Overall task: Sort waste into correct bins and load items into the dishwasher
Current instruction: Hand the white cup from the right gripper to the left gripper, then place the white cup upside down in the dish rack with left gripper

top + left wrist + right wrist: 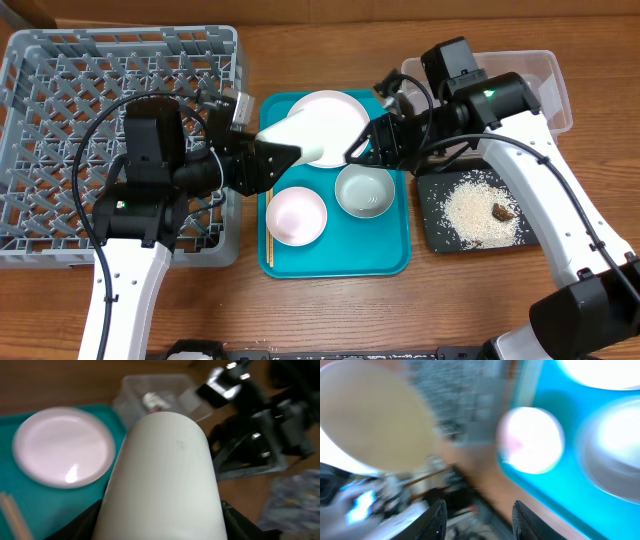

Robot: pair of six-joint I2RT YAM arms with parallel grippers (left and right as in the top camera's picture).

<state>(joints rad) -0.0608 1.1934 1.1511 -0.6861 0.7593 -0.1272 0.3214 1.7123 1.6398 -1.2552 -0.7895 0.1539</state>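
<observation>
Left end effector (278, 158) grasping white cup (305, 142) above teal tray (340, 245) far-left edge; right end effector (360, 150) released, jaws apart, just right of cup.

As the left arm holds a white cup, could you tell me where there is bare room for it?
Free: the grey rack left of the left arm; the teal tray in front of saucer and bowl. Crowded: over the plate, where left gripper and right gripper meet.
</observation>
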